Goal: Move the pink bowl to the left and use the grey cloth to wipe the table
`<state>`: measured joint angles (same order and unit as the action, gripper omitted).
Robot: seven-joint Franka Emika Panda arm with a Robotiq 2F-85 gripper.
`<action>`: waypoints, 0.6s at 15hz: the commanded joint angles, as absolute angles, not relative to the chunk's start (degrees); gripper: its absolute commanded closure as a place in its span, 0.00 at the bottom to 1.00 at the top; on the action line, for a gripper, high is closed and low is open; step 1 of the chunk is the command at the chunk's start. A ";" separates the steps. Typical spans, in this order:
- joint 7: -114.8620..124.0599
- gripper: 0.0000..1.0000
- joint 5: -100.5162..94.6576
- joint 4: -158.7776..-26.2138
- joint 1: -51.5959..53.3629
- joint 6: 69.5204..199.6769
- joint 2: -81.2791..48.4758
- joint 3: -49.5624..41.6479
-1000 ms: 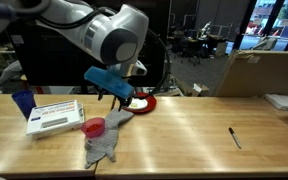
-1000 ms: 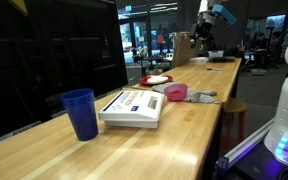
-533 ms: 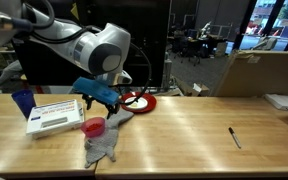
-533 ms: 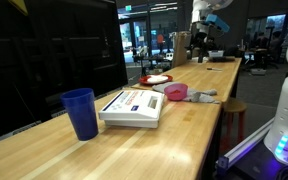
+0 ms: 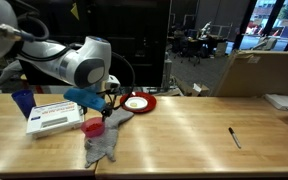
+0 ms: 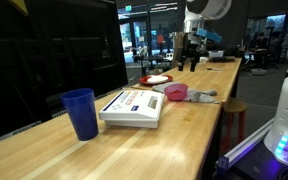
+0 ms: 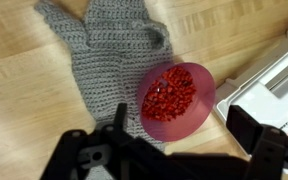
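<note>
Two dark fingers (image 7: 117, 122) of the tool (image 7: 182, 138) sit at the bottom of the wrist view, spread wide with nothing between them.

Just past them is the pink bowl (image 7: 177, 98), upright and full of small red bits. Its left side overlaps the edge of the grey cloth (image 7: 109, 60). The cloth is knitted, lies flat, and runs away toward the top of the frame. A white box (image 7: 269, 90) is just beside the bowl on the right. I can't tell if they touch.

Order in an exterior view, near to far along the wooden surface (image 6: 174, 140):
- blue cup (image 6: 80, 113), upright
- white box (image 6: 134, 105), just beside the cup
- pink bowl (image 6: 175, 92), right behind the box
- grey cloth (image 6: 202, 96), beside the bowl toward the surface edge
- tool, up in the air roughly over the bowl and cloth
- red plate with something white on it

In an exterior view from the opposite side, the tool (image 5: 105, 107) hangs just above the pink bowl (image 5: 94, 127) without touching it. The grey cloth (image 5: 104, 146) lies under and in front of the bowl. A dark pen (image 5: 235, 137) lies well apart on the bare wood, and a cardboard box (image 5: 259, 72) stands behind the far edge.
</note>
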<state>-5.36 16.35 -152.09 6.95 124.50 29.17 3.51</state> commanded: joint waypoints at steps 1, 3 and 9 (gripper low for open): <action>-2.05 0.00 15.06 -154.22 7.50 130.50 28.47 5.63; -0.91 0.00 13.70 -155.32 7.45 133.83 27.76 6.64; 3.50 0.00 6.96 -157.60 6.61 139.57 25.74 8.31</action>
